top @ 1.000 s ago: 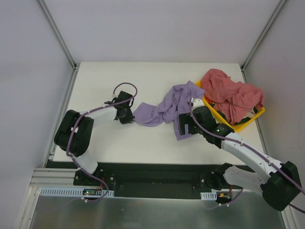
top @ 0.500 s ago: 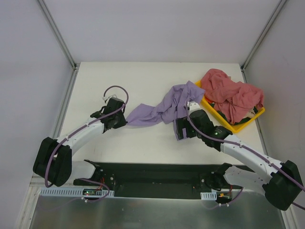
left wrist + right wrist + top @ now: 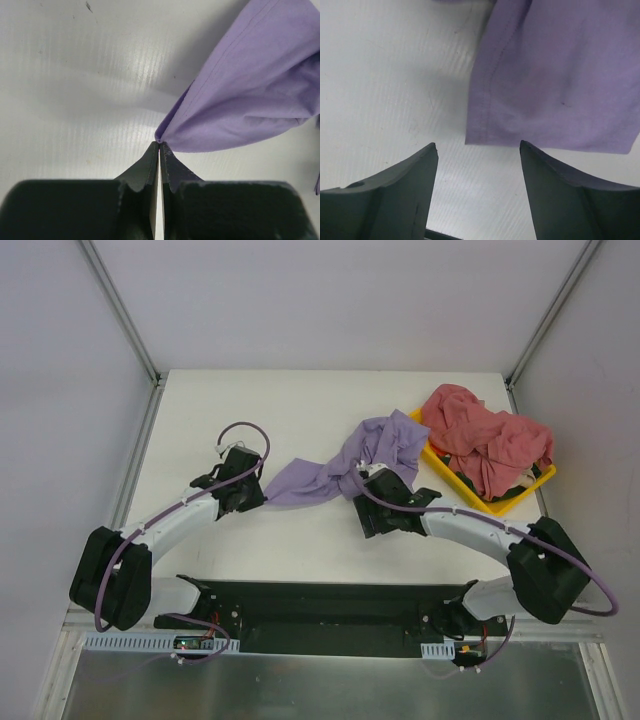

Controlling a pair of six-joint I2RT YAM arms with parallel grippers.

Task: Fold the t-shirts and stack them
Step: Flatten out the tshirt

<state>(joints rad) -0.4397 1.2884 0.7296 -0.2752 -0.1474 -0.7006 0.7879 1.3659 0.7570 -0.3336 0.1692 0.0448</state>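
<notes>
Black-and-white left arm, overhead view: reaches from the near left corner toward the middle of the white table. Left gripper is pinched on the near-left tip of the lavender cotton t-shirt. Right arm: lies low along the near right side, forearm pointing left. Right gripper sits at the shirt's near edge; finger spread not readable from above.
Lavender shirt: bunched, long axis running from the left gripper toward the far right, its far end touching the yellow plastic tray. Tray sits by the right edge, heaped with dusty pink-red t-shirts.

Left wrist view: left gripper has both fingers pressed together on a hemmed corner of the lavender shirt; cloth fans up and to the right above the table.

Right wrist view: right gripper is spread wide, gripping nothing. Lavender shirt shows a hemmed corner just beyond the fingertips, bare table to its left.
</notes>
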